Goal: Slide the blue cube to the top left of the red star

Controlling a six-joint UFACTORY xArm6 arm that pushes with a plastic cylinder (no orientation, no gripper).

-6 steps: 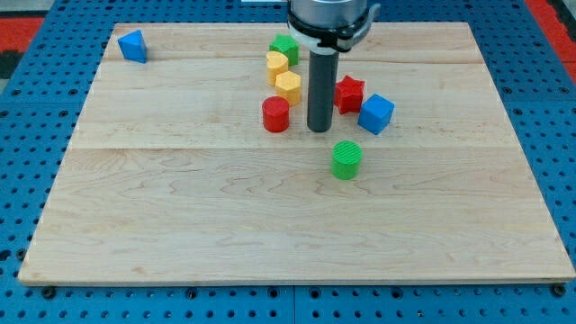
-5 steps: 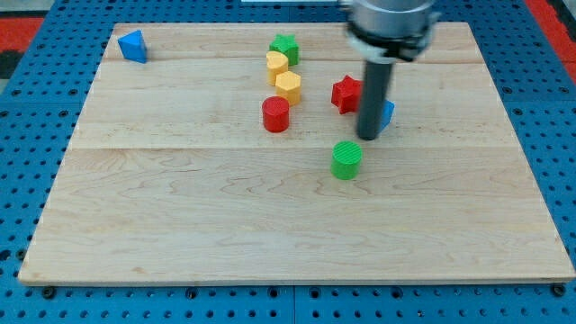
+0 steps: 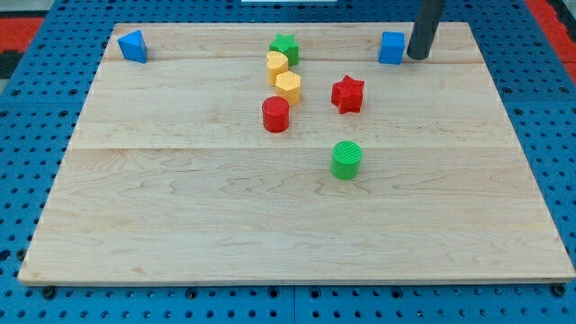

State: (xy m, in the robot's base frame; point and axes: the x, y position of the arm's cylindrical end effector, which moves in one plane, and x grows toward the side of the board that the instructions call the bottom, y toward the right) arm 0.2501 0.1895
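The blue cube (image 3: pixel 391 48) sits near the view's top, up and to the right of the red star (image 3: pixel 347 94). My tip (image 3: pixel 418 57) rests on the board right beside the cube's right side, touching or nearly touching it. The rod rises out of the view's top edge. The red star lies near the board's middle, well below and left of my tip.
A green star (image 3: pixel 285 47), two yellow blocks (image 3: pixel 276 65) (image 3: pixel 288 87) and a red cylinder (image 3: pixel 275 114) form a column left of the red star. A green cylinder (image 3: pixel 346 159) lies below it. A blue triangular block (image 3: pixel 133 46) sits at the top left corner.
The blue cube has gone from the red star's lower right up to the board's top, right of the star. My tip has moved up and right with it.
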